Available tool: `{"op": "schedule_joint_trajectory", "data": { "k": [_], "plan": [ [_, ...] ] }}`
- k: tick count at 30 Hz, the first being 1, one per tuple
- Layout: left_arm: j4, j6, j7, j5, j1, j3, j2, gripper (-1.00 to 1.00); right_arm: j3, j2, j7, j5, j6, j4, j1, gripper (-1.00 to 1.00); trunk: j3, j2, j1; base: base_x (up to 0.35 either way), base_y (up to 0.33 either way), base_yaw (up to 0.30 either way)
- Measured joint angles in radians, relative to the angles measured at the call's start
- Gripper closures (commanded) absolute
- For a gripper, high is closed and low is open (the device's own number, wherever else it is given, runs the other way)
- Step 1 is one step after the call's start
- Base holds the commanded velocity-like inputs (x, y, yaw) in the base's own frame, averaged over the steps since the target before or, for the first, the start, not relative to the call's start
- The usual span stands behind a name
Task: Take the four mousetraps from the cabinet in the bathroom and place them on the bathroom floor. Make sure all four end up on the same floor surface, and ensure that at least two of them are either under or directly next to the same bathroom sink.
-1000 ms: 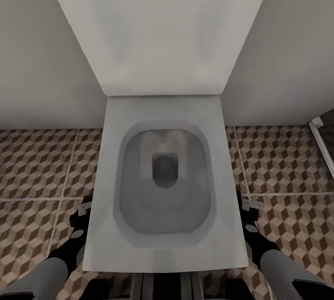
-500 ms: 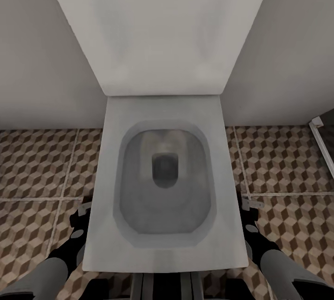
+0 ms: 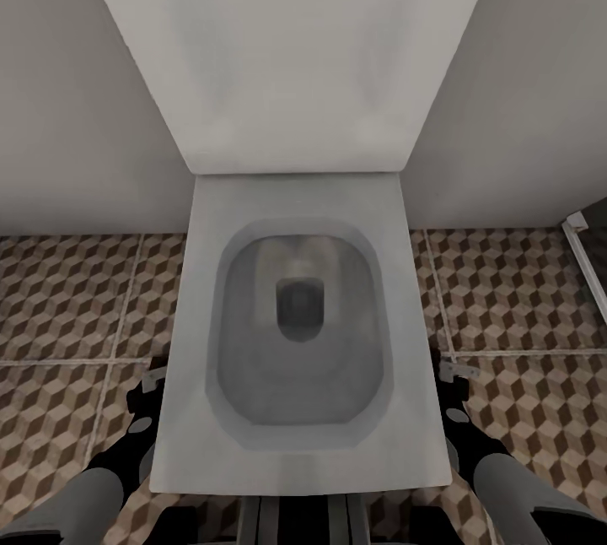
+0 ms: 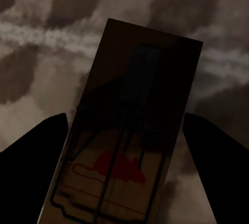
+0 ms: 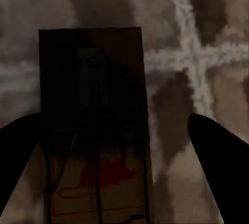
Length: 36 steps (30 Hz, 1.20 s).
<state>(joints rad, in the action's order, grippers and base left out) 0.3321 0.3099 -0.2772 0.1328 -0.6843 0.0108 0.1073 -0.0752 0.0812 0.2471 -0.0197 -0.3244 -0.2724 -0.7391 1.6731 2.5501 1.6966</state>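
Head view: toilet point(image 3: 299, 334) on cube-patterned bathroom floor point(image 3: 67, 292)

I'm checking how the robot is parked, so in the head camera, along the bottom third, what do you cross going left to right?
Bathroom floor → left claw → toilet → right claw → more of the same cube-pattern tiles.

Readable text: none in any view.
Left-held mousetrap point(image 4: 129, 146): a red mark with a thin red outline on the board; no letters or numbers can be made out.
Right-held mousetrap point(image 5: 93, 141): the same kind of red mark and outline, too dark and blurred to read.
Toilet point(image 3: 299, 334): plain, no brand or label.
Bathroom floor point(image 3: 76, 292): printed cube pattern, no signs.
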Motion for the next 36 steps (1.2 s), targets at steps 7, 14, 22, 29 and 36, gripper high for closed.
{"op": "schedule_joint_trajectory", "data": {
  "k": [7, 14, 22, 29, 36],
  "plan": [
    [0.000, 0.000, 0.000, 0.000, 0.000, 0.000, 0.000, 1.00, -0.001, 0.000, 0.000, 0.001, -0.002, 0.001, 0.000, -1.00, 0.000, 0.000, 0.000, 0.000, 0.000, 0.000],
    [0.000, 0.000, 0.000, 0.000, 0.000, 0.000, 0.000, 1.00, -0.001, 0.000, 0.000, 0.001, -0.002, 0.001, 0.000, -1.00, 0.000, 0.000, 0.000, 0.000, 0.000, 0.000],
    [0.000, 0.000, -0.001, 0.000, -0.001, 0.000, 0.000, 1.00, -0.001, 0.000, 0.000, 0.002, -0.002, 0.001, 0.000, -1.00, 0.000, 0.000, 0.000, 0.000, 0.000, 0.000],
    [0.000, 0.000, -0.001, 0.000, 0.000, 0.000, 0.000, 1.00, -0.001, 0.000, -0.001, 0.004, -0.002, 0.001, 0.000, -1.00, 0.000, 0.000, 0.000, 0.000, 0.000, 0.000],
    [0.000, 0.000, -0.002, 0.000, 0.000, 0.000, 0.000, 1.00, 0.000, 0.000, -0.001, 0.004, -0.002, 0.001, 0.000, -1.00, 0.000, 0.000, 0.000, 0.000, 0.000, 0.000]
  ]
}}
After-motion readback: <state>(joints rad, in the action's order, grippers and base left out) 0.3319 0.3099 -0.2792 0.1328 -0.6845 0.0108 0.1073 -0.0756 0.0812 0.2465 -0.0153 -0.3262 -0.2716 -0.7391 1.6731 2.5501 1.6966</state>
